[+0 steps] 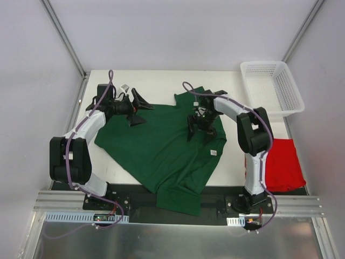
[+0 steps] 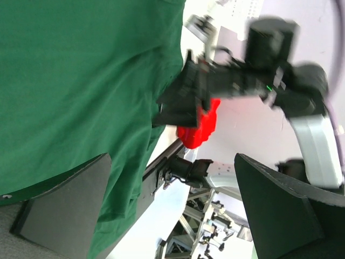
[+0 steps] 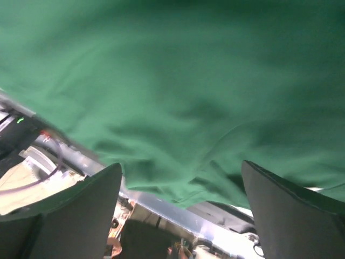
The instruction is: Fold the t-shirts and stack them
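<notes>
Top external: red t-shirt (image 1: pixel 284 164) half hidden behind right arm (image 1: pixel 252 135); left fingers (image 1: pixel 136 120), right fingers (image 1: pixel 192 129) both wide.

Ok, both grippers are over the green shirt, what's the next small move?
Probably lower the right gripper onto the green t-shirt and pinch a fold. Its jaws stand open over the cloth, holding nothing, and the shirt lies spread out, unfolded.

Your left tool (image 1: pixel 139 111) is wide open and points toward 3 o'clock. Your right tool (image 1: pixel 199 131) is open too, and its tips point down toward 7 o'clock.
</notes>
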